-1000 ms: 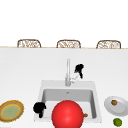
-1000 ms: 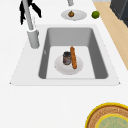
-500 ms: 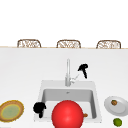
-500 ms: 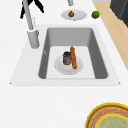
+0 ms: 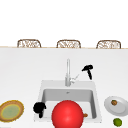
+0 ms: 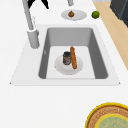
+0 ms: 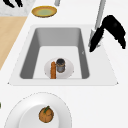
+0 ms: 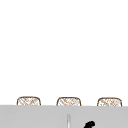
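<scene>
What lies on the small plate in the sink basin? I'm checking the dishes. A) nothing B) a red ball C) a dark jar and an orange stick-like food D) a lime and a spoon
C: the left side view shows a dark jar and an orange stick on the plate in the sink.

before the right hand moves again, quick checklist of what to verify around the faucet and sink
1. Right hand near the faucet: ok, it hangs in the air just right of the lever, fingers pointing down.
2. Contact with the faucet lever: cannot tell; in the right side view the fingers overlap the faucet base.
3. Left hand out of the way: ok, at the sink's front left corner.
4. Basin contents: ok, a dark jar and an orange stick-shaped item sit on a plate.
5. Front view of the basin: not ok, a red ball blocks it.
</scene>
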{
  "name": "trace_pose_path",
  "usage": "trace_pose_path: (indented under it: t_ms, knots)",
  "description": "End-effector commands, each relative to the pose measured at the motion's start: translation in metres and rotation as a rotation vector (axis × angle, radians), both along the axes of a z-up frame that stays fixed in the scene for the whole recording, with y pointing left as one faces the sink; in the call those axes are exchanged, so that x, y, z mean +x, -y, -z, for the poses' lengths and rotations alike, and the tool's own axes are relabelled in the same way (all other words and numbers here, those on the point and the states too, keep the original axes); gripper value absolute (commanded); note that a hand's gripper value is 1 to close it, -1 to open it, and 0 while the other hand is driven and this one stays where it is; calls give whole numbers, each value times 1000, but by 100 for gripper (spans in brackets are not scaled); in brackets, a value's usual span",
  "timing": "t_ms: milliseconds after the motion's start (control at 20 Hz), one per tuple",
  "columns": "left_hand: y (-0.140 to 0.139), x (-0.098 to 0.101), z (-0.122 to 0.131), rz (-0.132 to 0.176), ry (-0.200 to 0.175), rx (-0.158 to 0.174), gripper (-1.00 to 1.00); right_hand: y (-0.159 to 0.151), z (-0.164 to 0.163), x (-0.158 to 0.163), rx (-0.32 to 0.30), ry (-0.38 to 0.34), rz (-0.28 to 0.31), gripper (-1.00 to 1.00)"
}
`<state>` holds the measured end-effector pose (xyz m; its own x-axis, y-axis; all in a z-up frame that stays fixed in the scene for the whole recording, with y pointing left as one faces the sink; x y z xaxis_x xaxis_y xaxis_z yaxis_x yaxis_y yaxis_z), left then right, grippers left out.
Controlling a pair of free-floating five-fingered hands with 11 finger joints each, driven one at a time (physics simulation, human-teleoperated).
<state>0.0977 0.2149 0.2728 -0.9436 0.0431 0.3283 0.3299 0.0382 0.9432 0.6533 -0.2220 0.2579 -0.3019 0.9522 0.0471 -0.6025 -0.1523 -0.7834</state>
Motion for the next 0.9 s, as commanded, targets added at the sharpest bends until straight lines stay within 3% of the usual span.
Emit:
trace_pose_path:
  t_ms: [0, 550, 850]
  knots:
    - [0, 0, 0, 0, 0, 0, 0, 15, 0, -18, 47, 25, 14, -100]
    - [0, 0, 0, 0, 0, 0, 0, 29, 14, -88, -19, 57, -9, -100]
    - [0, 0, 0, 0, 0, 0, 0, 30, 34, -122, -26, 179, -24, -100]
